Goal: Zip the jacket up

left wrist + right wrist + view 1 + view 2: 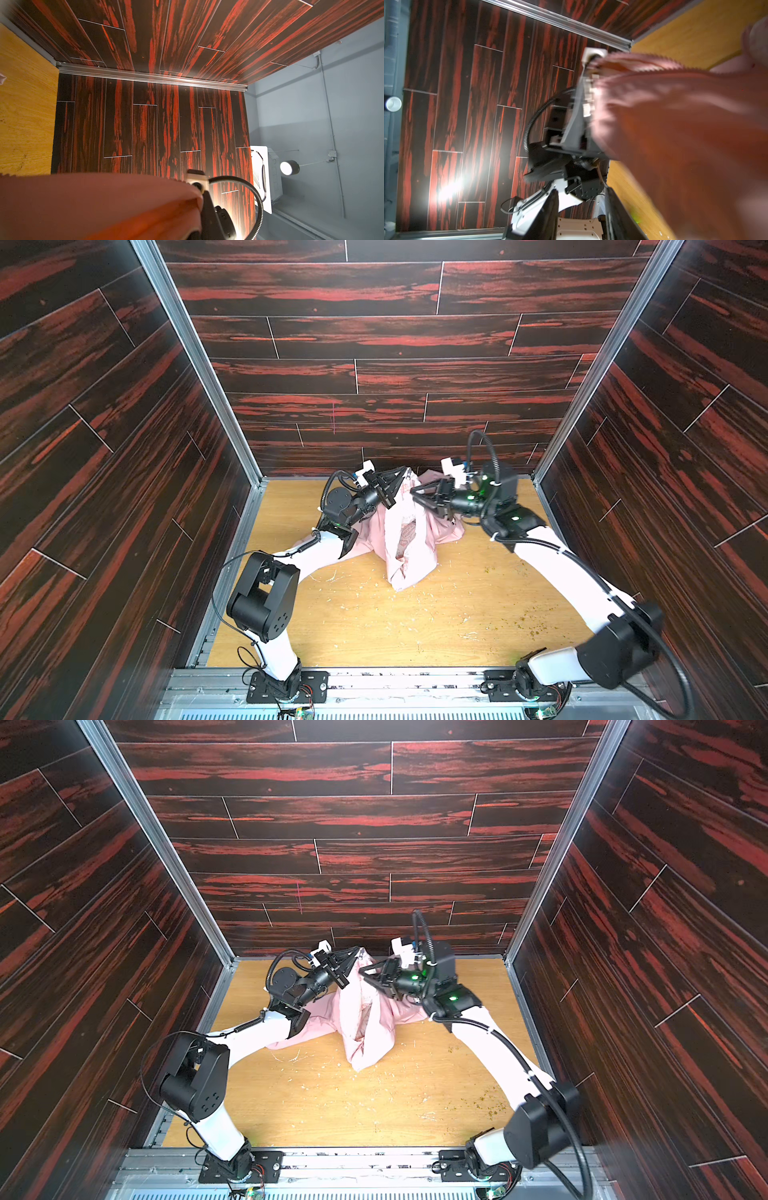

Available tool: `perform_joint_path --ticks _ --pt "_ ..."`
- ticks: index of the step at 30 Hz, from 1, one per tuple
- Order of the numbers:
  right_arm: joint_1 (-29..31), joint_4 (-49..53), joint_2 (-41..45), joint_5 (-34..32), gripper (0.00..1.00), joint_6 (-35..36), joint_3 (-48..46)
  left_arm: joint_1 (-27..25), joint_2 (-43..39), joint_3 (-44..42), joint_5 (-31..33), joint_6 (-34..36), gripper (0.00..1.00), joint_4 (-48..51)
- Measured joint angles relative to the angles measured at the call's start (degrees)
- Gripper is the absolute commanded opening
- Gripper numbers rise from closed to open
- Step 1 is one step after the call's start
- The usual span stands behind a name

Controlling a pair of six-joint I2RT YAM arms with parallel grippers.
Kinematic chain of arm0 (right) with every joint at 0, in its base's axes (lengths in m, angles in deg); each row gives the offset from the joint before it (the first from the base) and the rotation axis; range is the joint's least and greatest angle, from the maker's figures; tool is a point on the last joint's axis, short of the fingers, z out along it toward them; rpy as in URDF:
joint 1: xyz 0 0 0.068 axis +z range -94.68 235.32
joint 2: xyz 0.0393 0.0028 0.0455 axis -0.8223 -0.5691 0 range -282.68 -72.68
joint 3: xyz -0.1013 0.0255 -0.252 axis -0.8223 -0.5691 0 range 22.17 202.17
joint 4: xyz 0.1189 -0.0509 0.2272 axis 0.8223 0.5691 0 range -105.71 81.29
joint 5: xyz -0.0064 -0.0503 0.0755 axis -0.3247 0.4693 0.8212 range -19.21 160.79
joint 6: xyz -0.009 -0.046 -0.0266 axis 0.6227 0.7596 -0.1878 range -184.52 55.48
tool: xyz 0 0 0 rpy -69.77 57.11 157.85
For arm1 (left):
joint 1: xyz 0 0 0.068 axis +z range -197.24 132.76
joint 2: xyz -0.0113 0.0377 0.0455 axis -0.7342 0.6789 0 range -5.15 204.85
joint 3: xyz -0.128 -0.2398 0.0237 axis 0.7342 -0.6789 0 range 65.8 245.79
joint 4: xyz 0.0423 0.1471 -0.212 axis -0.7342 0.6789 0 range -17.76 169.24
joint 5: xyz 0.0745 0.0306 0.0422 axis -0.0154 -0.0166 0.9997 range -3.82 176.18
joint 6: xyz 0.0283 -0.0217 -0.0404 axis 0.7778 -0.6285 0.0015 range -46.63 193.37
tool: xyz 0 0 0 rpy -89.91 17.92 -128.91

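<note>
The pink jacket [409, 547] [365, 1027] is pulled up into a peak at the back of the table, its lower part heaped on the wood. At that peak my left gripper [401, 478] [355, 952] is shut on the top edge of the fabric. In the left wrist view the cloth [104, 207] runs right up to one dark finger [209, 209]. My right gripper [415, 491] [365, 971] sits just right of the peak, beside the fabric. Its jaws [581, 216] stand apart with nothing between them. In that view the jacket [675, 124] hangs from the left gripper [586, 97].
The wooden tabletop [374, 626] carries scattered pale crumbs and some green specks [532, 626] at the right. Dark red wood-pattern walls [374, 377] close in the back and both sides. A metal rail [395, 680] with the arm bases runs along the front.
</note>
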Motion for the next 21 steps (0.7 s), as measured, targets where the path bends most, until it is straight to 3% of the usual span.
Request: perform_joint_path --ticks 4,10,21 --pt "-3.9 2.7 2.8 0.5 0.43 2.1 0.1 0.0 -0.7 -0.9 -0.3 -1.0 0.0 3.4" --pt "-4.2 3.5 2.8 1.5 0.46 1.0 -2.6 0.0 -5.2 -7.2 -0.7 -4.6 0.0 8.0" --pt "-1.3 -8.5 1.9 5.5 0.45 -15.2 -17.6 0.0 -13.4 -13.6 -3.7 -7.5 0.0 15.9"
